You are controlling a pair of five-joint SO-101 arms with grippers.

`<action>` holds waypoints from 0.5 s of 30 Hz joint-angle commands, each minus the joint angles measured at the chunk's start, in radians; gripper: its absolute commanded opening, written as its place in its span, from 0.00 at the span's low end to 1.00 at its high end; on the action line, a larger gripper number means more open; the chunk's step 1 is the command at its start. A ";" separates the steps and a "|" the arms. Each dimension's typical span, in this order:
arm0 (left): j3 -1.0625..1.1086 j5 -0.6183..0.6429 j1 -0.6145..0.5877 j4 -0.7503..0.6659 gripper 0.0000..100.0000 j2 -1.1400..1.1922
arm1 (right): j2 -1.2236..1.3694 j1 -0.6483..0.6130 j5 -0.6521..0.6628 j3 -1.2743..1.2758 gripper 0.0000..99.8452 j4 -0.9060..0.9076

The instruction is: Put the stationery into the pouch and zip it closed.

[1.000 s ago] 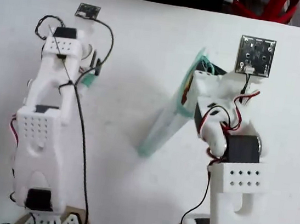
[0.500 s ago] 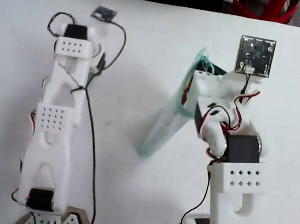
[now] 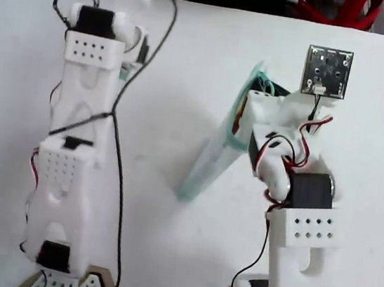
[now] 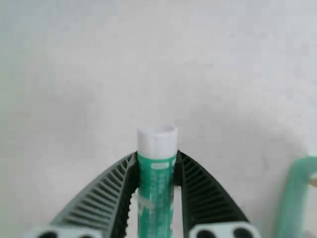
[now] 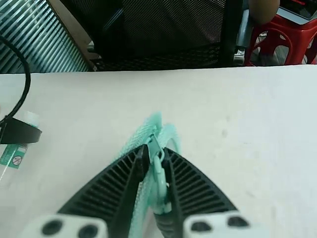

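**Item held.** A glue stick (image 4: pixel 156 193), or a similar stick-form item (identification is tentative), is clamped between the black ribbed fingers (image 4: pixel 116 186) of the left end effector (image 4: pixel 156 157). It is a rigid, smooth green cylinder with a white cap. Its long axis runs along the fingers and the cap projects past their tips. It is clear of the surface (image 3: pixel 191 44).

**Pouch.** The pouch (image 3: pixel 211 157) is a soft, mint-green, long and narrow piece. It lies on the surface with its long axis running from near-left to far-right. Its far end is raised into the right end effector (image 5: pixel 154 151), which is closed narrowly on the woven zip edge, with the pale plastic zipper pull (image 5: pixel 158 168) between its fingers.

**Governing relation.** The pouch lies to the right of the left end effector, well apart from it, with bare surface between. The left arm is extended toward the far left of the surface. The right arm is the nearer to the pouch and is in contact with it.

**Judgement.** The stick must travel right and line up with the pouch's axis to enter. Whether the mouth is open cannot be determined.
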 commanded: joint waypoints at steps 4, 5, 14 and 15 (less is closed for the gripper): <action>0.382 0.008 0.222 -0.071 0.02 -0.722 | 0.050 -0.016 -0.017 0.015 0.02 0.035; 0.430 0.011 0.243 -0.110 0.02 -0.796 | 0.050 -0.031 -0.017 0.015 0.02 0.036; 0.870 0.249 0.447 -0.514 0.03 -1.241 | 0.031 -0.122 -0.048 -0.031 0.02 0.107; 0.928 0.249 0.476 -0.562 0.02 -1.279 | 0.019 -0.107 -0.078 -0.043 0.02 0.131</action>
